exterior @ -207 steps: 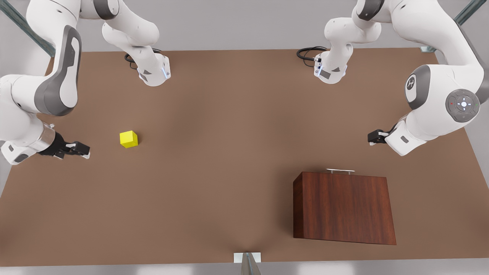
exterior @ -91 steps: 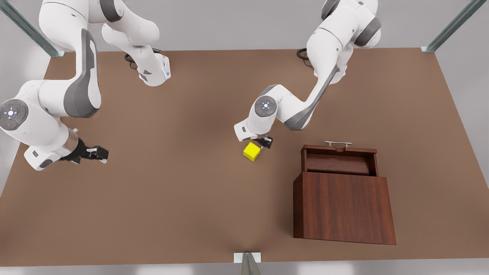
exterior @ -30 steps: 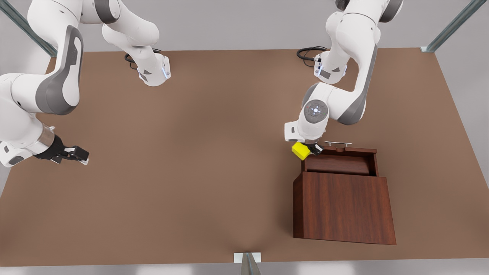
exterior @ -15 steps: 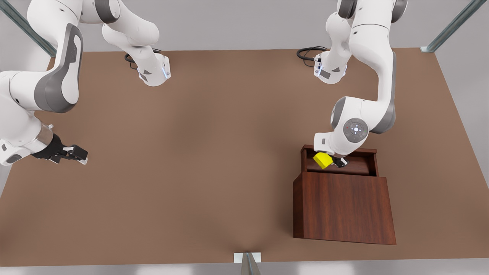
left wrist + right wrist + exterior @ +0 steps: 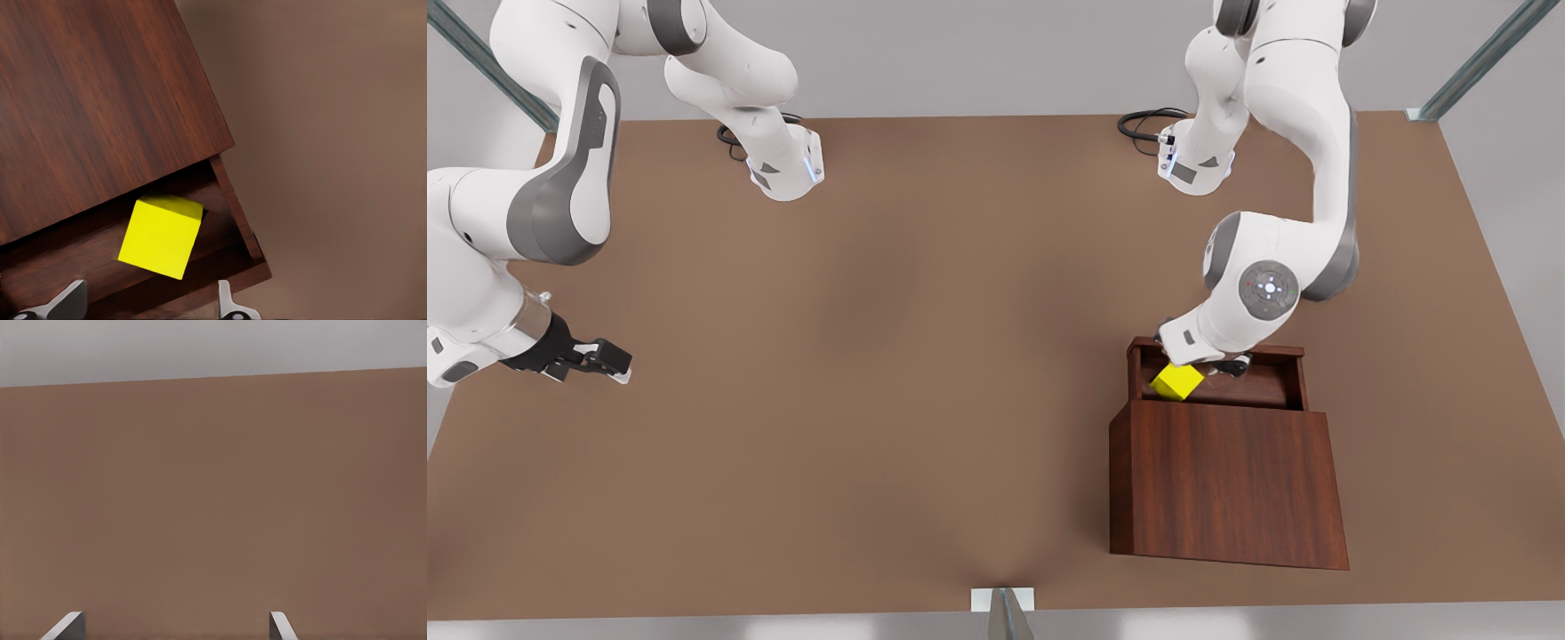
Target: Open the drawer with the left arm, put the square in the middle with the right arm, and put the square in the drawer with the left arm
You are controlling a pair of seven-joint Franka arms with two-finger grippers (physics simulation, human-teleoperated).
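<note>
The drawer (image 5: 1299,380) stands pulled out of its dark wood cabinet (image 5: 1227,480). The yellow square (image 5: 1176,382) lies tilted inside the drawer, at the end nearer the front view's left. My left gripper (image 5: 1221,365) hovers just above the drawer on the front view's right, open, with the square free of its fingers. In the left wrist view the square (image 5: 161,234) rests on the drawer floor (image 5: 220,220) beyond the spread fingertips (image 5: 230,308) of the left gripper (image 5: 150,309). My right gripper (image 5: 609,360) waits open at the front view's left edge of the table, holding nothing.
The brown tabletop (image 5: 889,356) stretches bare between the two arms. Both arm bases (image 5: 787,169) stand at the table's far edge, with a black cable (image 5: 1143,124) beside the one on the front view's right. The right wrist view faces bare tabletop (image 5: 213,500).
The left gripper carried the square over the drawer, opened and let it go; the square now lies in the drawer. The right arm has stayed still.
</note>
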